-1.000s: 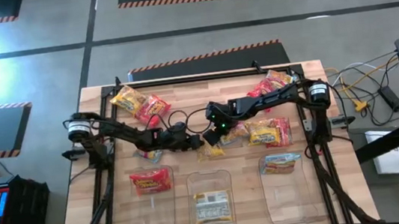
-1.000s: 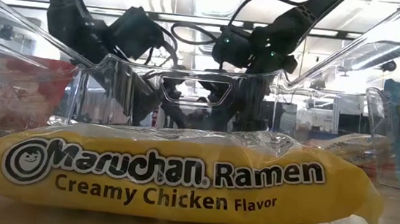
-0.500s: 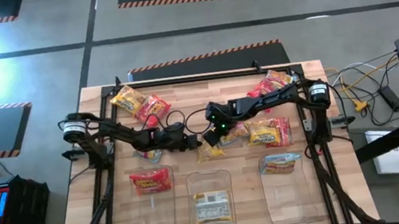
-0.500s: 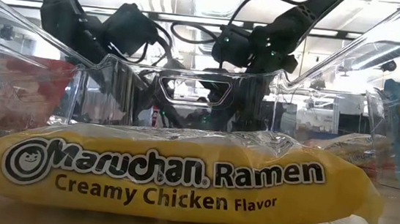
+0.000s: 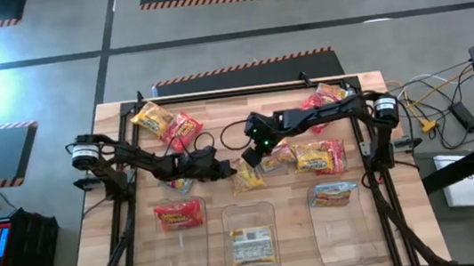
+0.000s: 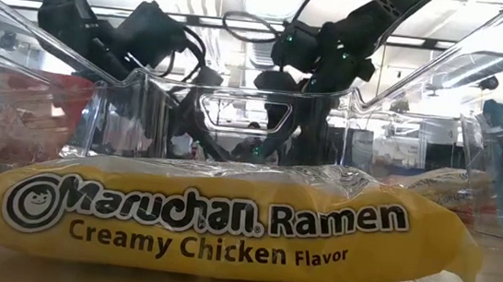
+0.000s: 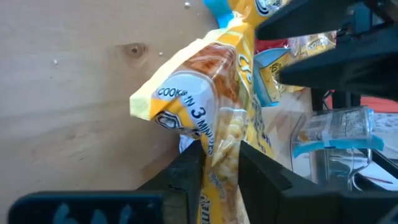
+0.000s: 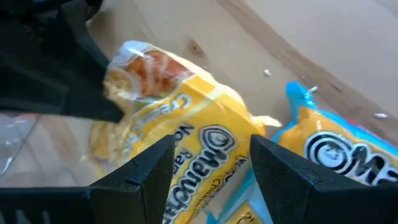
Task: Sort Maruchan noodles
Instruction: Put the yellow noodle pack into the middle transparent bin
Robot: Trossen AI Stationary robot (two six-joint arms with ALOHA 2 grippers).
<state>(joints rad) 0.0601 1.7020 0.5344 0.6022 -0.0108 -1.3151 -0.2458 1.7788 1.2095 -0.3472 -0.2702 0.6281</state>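
Observation:
A yellow Maruchan noodle packet (image 5: pixel 249 179) sits at the table's middle, seen close in the left wrist view (image 7: pixel 199 106) and the right wrist view (image 8: pixel 180 124). My left gripper (image 5: pixel 226 166) reaches in from the left and is shut on it. My right gripper (image 5: pixel 252 155) hangs open just above the packet's far side, touching nothing. More packets lie far left (image 5: pixel 164 122), far right (image 5: pixel 323 101) and right of centre (image 5: pixel 318 156). A light blue one (image 5: pixel 179 186) lies under my left arm. My left gripper pinches the yellow packet between its two fingers (image 7: pixel 186 171) at the end nearest the gripper (image 7: pixel 219 155), where the plastic bunches up. The fingers come slanting down from the table's left. The packet stands turned up on edge; whether it is clear of the table I cannot tell.
Three clear bins stand along the near edge. The left bin (image 5: pixel 178 247) holds a red packet, the middle one (image 5: pixel 248 217) a yellow packet (image 6: pixel 225 222), and the right bin (image 5: pixel 342 228) a blue one. Both arms crowd the table's middle.
My left gripper has shut on the yellow packet, which has turned up on edge. My right gripper has risen off the packet, staying open.

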